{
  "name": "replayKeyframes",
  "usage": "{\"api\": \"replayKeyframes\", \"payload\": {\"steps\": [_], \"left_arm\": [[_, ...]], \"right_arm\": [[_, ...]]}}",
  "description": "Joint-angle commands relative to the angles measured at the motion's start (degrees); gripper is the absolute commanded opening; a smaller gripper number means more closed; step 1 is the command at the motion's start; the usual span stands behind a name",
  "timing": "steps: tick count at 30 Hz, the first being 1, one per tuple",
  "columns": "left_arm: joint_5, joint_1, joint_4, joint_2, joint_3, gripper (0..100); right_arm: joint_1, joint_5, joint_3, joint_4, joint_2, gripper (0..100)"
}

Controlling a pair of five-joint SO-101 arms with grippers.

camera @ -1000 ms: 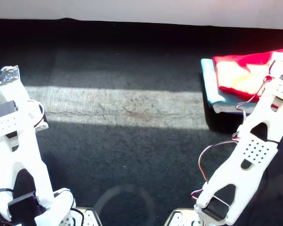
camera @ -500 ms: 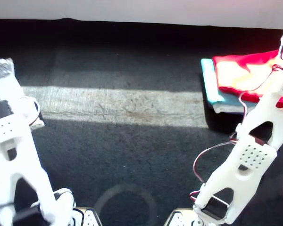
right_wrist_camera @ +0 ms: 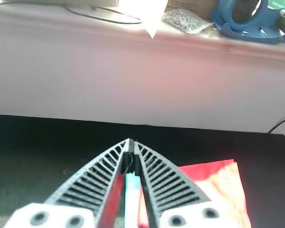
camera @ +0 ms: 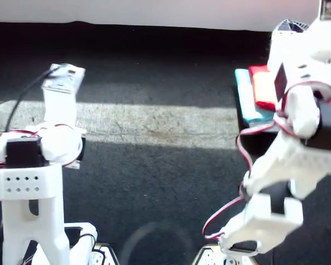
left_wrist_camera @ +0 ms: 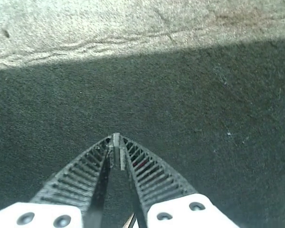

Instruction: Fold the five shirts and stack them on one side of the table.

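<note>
Grippers closed and empty: the left gripper [left_wrist_camera: 115, 142] hangs over the dark table [camera: 154, 176], and the right gripper [right_wrist_camera: 129, 145] is above the stack of shirts [camera: 248, 102] at the table's right side. A red shirt [right_wrist_camera: 213, 185] tops the pile, with a teal shirt [camera: 243, 83] beneath. Folding appears largely finished. The right arm [camera: 298, 160] hides much of the stack, so whether all five lie there cannot be counted.

The dark table [camera: 154, 187] has a bright strip of sun [camera: 154, 124] across it. Past its far edge is a white wall [right_wrist_camera: 133, 80] with a blue thing [right_wrist_camera: 247, 32] on top.
</note>
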Motion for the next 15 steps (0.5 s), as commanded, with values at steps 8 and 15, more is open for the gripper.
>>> {"api": "replayKeyframes", "payload": {"steps": [8,15], "left_arm": [[14.3,1.9,0.2,-1.0,7.7,1],[10.2,1.9,-7.1,-3.0,15.3,1]], "right_arm": [[-12.5,-8.1,65.8,0.3,-42.2,0.9],[-13.6,-8.2,101.3,-8.0,-65.5,0.8]]}}
